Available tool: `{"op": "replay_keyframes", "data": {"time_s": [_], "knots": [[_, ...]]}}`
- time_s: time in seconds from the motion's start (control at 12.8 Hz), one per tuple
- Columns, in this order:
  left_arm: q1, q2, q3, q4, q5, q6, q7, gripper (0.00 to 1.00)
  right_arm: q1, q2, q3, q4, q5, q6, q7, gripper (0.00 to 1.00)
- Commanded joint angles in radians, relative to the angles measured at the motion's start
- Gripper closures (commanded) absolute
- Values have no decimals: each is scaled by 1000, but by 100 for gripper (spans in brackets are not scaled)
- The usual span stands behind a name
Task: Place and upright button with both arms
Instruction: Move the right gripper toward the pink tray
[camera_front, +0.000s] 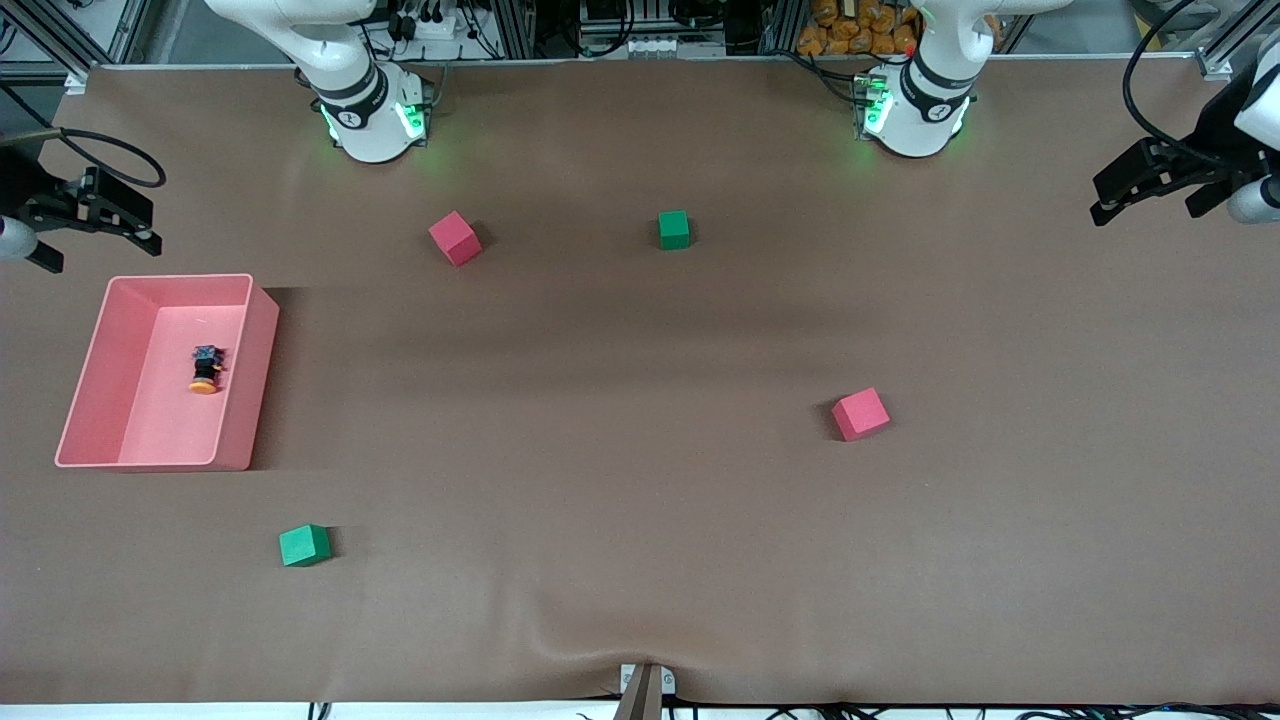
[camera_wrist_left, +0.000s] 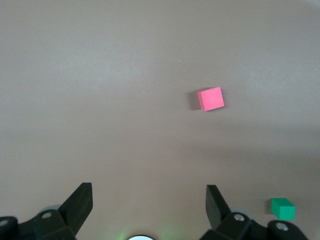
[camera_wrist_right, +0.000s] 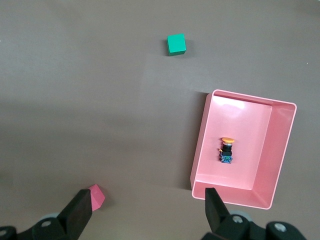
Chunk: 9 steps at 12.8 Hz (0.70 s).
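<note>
The button (camera_front: 205, 370) lies on its side in a pink bin (camera_front: 262, 330) at the right arm's end of the table, its orange cap toward the front camera. It also shows in the right wrist view (camera_wrist_right: 226, 150). My right gripper (camera_front: 100, 252) is open and empty, up in the air over the table's edge beside the bin; its own view (camera_wrist_right: 149, 197) shows the jaws wide apart. My left gripper (camera_front: 1145, 213) is open and empty, up over the left arm's end of the table, also shown in its own view (camera_wrist_left: 149, 192).
Foam cubes lie loose on the brown mat: a pink cube (camera_front: 455, 238) and a green cube (camera_front: 674, 229) near the bases, a pink cube (camera_front: 860, 414) mid-table, a green cube (camera_front: 304, 545) nearer the front camera than the bin.
</note>
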Motion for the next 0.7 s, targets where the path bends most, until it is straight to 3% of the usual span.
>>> {"op": "replay_keyframes", "data": {"time_s": [0.0, 0.23, 0.63], "knots": [[10, 6, -1, 24, 2, -21, 33, 0, -31, 50, -5, 19, -19, -16, -17, 0], [10, 9, -1, 19, 1, -23, 38, 0, -113, 155, -5, 21, -23, 0, -22, 0], [10, 8, -3, 16, 1, -24, 38, 0, -215, 308, -5, -57, -71, 204, -39, 0]]}}
